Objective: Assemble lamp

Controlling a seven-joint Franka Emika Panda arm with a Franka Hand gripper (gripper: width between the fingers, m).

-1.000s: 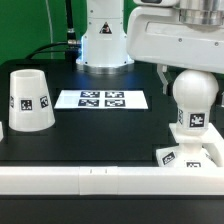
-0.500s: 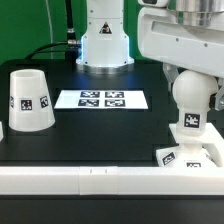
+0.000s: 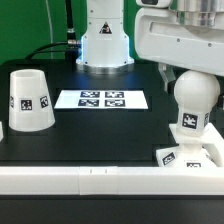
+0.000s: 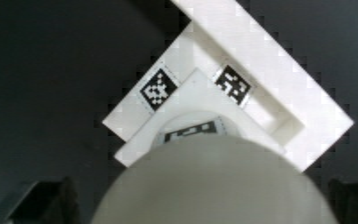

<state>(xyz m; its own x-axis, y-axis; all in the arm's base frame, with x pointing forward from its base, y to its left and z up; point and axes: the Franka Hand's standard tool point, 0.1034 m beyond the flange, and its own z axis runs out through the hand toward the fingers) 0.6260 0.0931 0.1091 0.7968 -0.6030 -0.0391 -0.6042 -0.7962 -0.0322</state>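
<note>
- My jaws are open around the round head of the bulb post [image 3: 193, 95]. In the wrist view that head fills the space between my fingertips [image 4: 44, 203], which show only as dim shapes at either side. Any contact is too dark to see, but the post stands on the base and does not hang from my hand.
- I held the post by its head and not its stem so that the foot was free to enter the socket.
- The post leans a little off upright, with its tagged stem pointing down at the base [image 3: 207, 152]. In the exterior view the foot is at the top of the base; I cannot tell whether it has seated.
- The base lies flat on the worktop [image 3: 100, 135] at the exterior view's right, hard against the white rail [image 3: 90, 181] along the near edge. I take it that the rail braces it, so it will not slide or turn when I press or twist the post in.
- The step in hand looks like mating post to base. The lean is the risk, since a crooked entry could jam or tip the base.
- The shade [image 3: 29, 100] stands mouth-down at the exterior view's left, well apart, out of my way for the last step.
- The marker board [image 3: 102, 99] lies flat between shade and post, nearer the back, with nothing touching it.
</note>
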